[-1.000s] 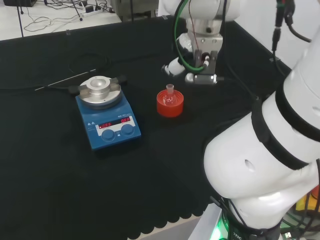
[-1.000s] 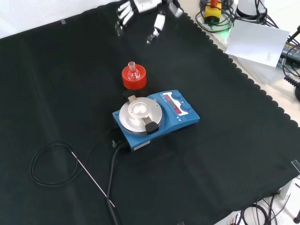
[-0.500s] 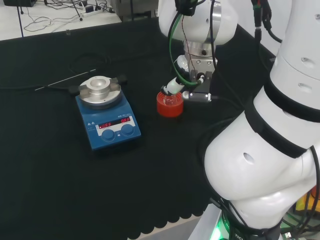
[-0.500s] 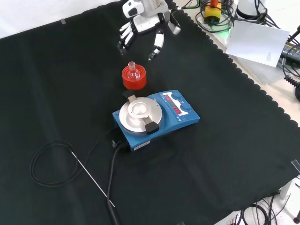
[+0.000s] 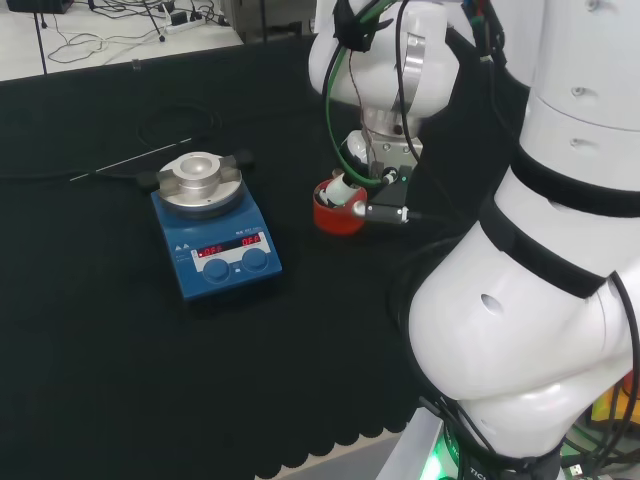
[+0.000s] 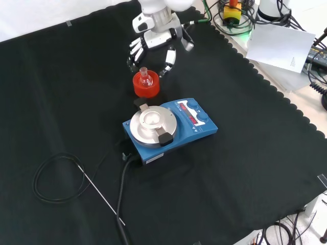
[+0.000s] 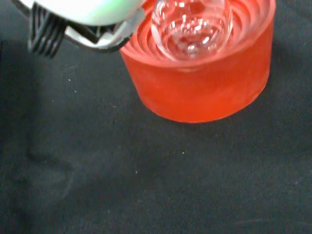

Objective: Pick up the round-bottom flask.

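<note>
In the front view, nearest the camera, a thin metal rod [image 6: 101, 197] and a coiled black cable [image 6: 53, 178] lie loose on the black-cloth bench [image 6: 245, 168], well clear of the work. Farther in stands the blue magnetic stirrer with a round silver top plate [image 6: 166, 127], its plate bare; it plays no part in this task and simply sits just in front of the target.

Just behind it is the red ribbed ring stand [image 6: 146, 85], and seated in it is the small clear glass round-bottom flask [image 6: 145, 75], neck upright. The stand is there because a round bulb cannot sit on flat cloth by itself; the wrist view shows the bulb [image 7: 191, 24] cradled in the stand's stepped hollow [image 7: 204, 78], so the neck is left free to be taken from above.

Farther still, the black and white hand [image 6: 153, 43] hangs above and just behind the flask, palm down, fingers spread and only lightly bent, holding nothing. Fingers reach down on one side of the neck and the thumb on the other; I judge this a pre-grasp pose, with no contact yet that I can make out. In the head view the hand [image 5: 345, 187] sits over the stand [image 5: 335, 215], the white arm rising steeply behind it.
</note>
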You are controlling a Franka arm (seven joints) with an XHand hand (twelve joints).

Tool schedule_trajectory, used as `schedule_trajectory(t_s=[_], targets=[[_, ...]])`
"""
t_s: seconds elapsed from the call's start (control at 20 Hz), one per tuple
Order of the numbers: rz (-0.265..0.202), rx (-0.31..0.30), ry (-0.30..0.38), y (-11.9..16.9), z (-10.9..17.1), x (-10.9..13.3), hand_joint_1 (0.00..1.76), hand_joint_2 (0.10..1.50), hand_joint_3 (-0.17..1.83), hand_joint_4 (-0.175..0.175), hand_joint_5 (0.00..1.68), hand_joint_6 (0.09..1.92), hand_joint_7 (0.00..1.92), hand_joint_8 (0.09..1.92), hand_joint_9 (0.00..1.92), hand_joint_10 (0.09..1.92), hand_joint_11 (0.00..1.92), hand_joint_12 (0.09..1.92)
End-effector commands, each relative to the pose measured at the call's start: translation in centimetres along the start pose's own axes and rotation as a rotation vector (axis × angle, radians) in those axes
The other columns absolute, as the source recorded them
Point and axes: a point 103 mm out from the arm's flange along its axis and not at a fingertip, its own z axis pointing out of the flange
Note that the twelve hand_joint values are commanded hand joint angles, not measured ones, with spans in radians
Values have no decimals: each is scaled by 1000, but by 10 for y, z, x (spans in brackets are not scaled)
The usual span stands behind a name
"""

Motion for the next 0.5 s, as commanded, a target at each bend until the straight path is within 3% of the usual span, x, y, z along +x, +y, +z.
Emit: schedule_trajectory(t_s=[0.05, 0.5], targets=[[17, -52, 23, 18, 3, -9, 928, 552, 593, -16, 682, 145, 288, 649, 487, 643, 157, 1402], [26, -95, 40, 27, -10, -17, 928, 551, 598, -19, 699, 167, 300, 656, 504, 645, 164, 1398]])
